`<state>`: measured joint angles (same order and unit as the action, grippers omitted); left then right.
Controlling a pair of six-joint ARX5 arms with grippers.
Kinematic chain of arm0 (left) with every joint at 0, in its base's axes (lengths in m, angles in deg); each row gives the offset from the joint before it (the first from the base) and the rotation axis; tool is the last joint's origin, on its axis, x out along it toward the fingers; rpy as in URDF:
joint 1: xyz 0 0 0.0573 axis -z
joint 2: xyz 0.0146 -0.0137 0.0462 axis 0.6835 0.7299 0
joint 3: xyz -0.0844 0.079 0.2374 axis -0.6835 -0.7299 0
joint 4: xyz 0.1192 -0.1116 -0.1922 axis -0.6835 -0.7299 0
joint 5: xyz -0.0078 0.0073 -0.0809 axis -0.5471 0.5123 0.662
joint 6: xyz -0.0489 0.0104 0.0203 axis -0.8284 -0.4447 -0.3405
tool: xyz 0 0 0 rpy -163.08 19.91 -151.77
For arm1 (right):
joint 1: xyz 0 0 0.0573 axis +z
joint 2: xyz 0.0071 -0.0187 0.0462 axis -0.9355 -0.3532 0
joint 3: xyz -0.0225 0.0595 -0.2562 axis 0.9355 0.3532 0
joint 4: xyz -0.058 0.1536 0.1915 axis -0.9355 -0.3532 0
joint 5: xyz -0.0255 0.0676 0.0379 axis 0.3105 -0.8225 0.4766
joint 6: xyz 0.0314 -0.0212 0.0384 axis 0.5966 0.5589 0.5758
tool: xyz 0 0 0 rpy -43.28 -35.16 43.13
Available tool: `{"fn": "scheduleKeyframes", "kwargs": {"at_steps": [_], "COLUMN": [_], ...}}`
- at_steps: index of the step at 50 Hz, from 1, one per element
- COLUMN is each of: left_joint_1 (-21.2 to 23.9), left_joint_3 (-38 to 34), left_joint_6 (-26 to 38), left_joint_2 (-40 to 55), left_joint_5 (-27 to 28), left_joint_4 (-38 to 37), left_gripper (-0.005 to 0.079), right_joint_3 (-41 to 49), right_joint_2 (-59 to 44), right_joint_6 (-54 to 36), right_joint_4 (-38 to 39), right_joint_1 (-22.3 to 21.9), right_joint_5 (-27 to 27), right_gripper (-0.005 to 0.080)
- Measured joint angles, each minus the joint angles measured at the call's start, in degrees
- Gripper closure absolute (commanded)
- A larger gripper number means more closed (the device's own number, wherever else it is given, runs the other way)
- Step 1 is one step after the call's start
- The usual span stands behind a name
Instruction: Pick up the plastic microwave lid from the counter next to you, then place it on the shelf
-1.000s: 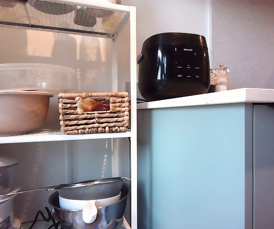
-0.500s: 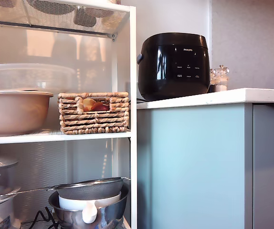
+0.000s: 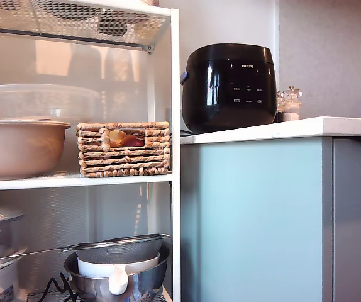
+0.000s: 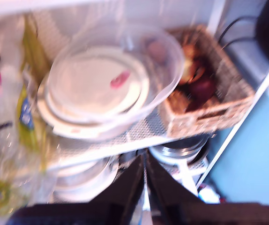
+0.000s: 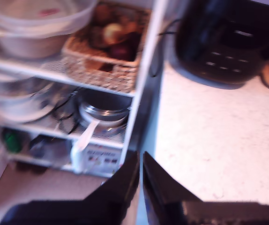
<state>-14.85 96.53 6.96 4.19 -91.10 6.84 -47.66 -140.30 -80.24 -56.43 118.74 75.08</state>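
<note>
The clear plastic lid sits upturned in the beige bowl on the shelf, light, slippery, best gripped by its rim; my first gripper and second gripper are closed, empty.

Clear lid over a beige bowl. White shelf, perforated mesh behind. Tan woven basket holds red and yellow onions. Glossy black cooker on a white counter with pale blue-grey fronts. Both grippers are black.
</note>
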Motion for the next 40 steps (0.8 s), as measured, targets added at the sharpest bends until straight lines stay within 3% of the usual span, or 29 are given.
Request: {"fn": "scheduleKeyframes", "kwargs": {"at_steps": [6,23,40], "left_joint_1": [0.5,0.6,0.0], "left_joint_3": [-5.1,-28.3,-44.8], "left_joint_6": [2.6,7.3,8.1], "left_joint_2": [-2.0,-12.0,-13.4], "left_joint_5": [1.3,5.6,6.1], "left_joint_4": [5.0,24.6,37.2], "left_gripper": [0.0767,0.0767,0.0767], "right_joint_3": [5.6,22.2,40.2], "right_joint_2": [0.2,3.5,7.0], "right_joint_6": [0.0,-0.7,-3.6], "right_joint_4": [6.3,24.1,40.0], "right_joint_1": [-4.5,-18.0,-32.4], "right_joint_5": [0.0,-0.3,-11.8], "right_gripper": [0.0765,0.0765,0.0765]}}
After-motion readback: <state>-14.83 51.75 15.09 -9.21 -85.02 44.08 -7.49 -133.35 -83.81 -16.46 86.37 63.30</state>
